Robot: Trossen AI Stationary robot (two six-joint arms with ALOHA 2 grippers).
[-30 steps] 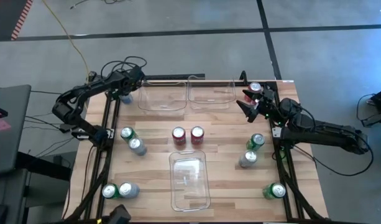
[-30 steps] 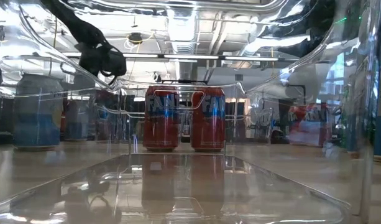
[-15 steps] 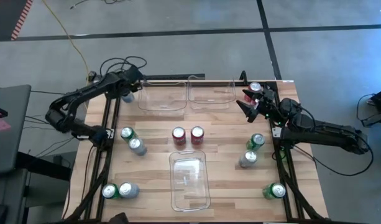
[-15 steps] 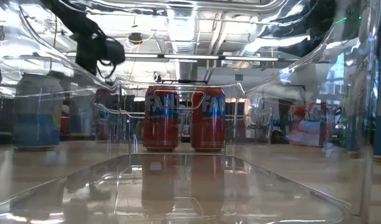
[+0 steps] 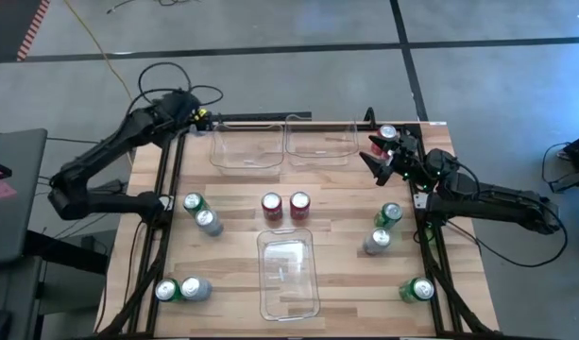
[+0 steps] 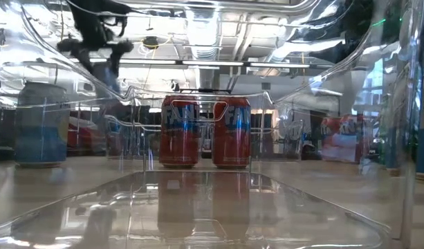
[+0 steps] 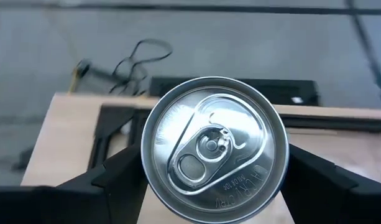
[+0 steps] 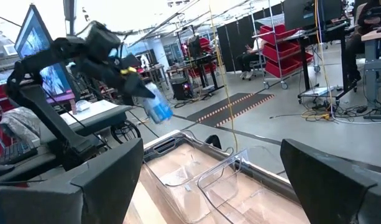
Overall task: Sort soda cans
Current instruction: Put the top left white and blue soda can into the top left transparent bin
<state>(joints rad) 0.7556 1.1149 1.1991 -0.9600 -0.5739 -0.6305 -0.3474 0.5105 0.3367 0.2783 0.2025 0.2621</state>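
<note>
The left gripper (image 7: pixel 209 180) is clamped on a silver-grey can (image 7: pixel 214 151) and holds it up in the air at the upper left of the high view, just off the back-left corner of the table (image 5: pixel 346 255). In the left wrist view the can's silver top fills the middle of the frame, with a dark finger on each side of its body. The right wrist view catches it too, tilted, as a pale blue-grey can.

The right gripper (image 5: pixel 382 156) sits with its fingers spread wide and empty at the upper right of the high view, near a red can (image 5: pixel 388 134).

Handling-wise, these cans look like thin, smooth metal. They're rigid enough, but they'd probably dent if squeezed hard and could slip if grabbed near the rim. A mid-body grip across the round wall, like the one here, looks like the safe bet.

On room: two clear bins (image 5: pixel 281 144) sit side by side along the top edge, just beside the raised can, and a third bin (image 5: pixel 288 274) is at bottom centre. Two red cans (image 5: pixel 285 205) stand close together between them. Green and grey cans are scattered down both sides, so the middle lane is the most open. The thin bin walls are probably the thing to clear.
</note>
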